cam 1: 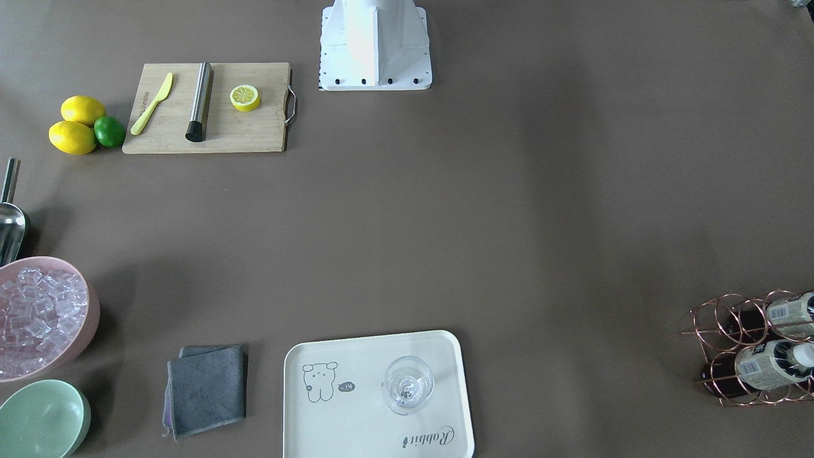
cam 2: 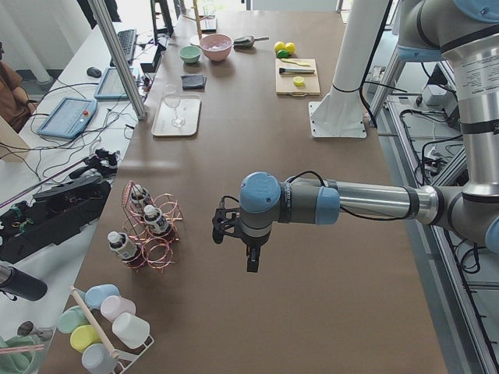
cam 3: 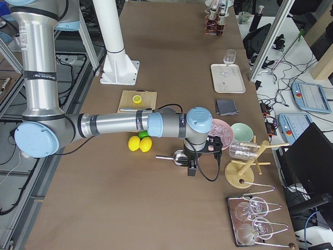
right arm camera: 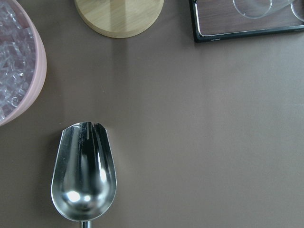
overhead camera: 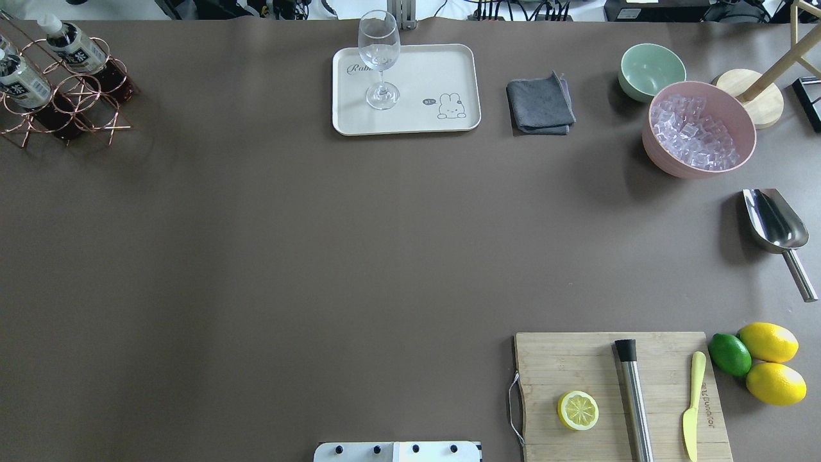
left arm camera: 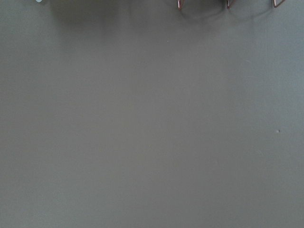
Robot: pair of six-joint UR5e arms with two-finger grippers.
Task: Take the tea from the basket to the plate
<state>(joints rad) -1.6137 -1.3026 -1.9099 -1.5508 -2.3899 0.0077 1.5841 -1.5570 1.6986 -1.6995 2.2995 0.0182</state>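
Note:
The tea bottles [overhead camera: 74, 48] are small clear bottles of dark drink with white caps, lying tilted in the copper wire basket [overhead camera: 70, 106] at the table's far left corner; they also show in the front view [cam 1: 772, 364]. The cream plate [overhead camera: 410, 119] with the cartoon animal sits at the far middle and carries a wine glass [overhead camera: 380, 58]. My left gripper [cam 2: 251, 261] hangs over bare table to the right of the basket [cam 2: 156, 241], apart from it. My right gripper [cam 3: 191, 169] hangs over the metal scoop. I cannot tell if either is open.
A grey cloth [overhead camera: 540, 106], a green bowl [overhead camera: 651, 70], a pink bowl of ice [overhead camera: 699, 138] and a metal scoop [overhead camera: 773, 221] lie at the far right. A cutting board [overhead camera: 622, 394] with lemon half, muddler and knife is near right, with lemons and a lime beside it.

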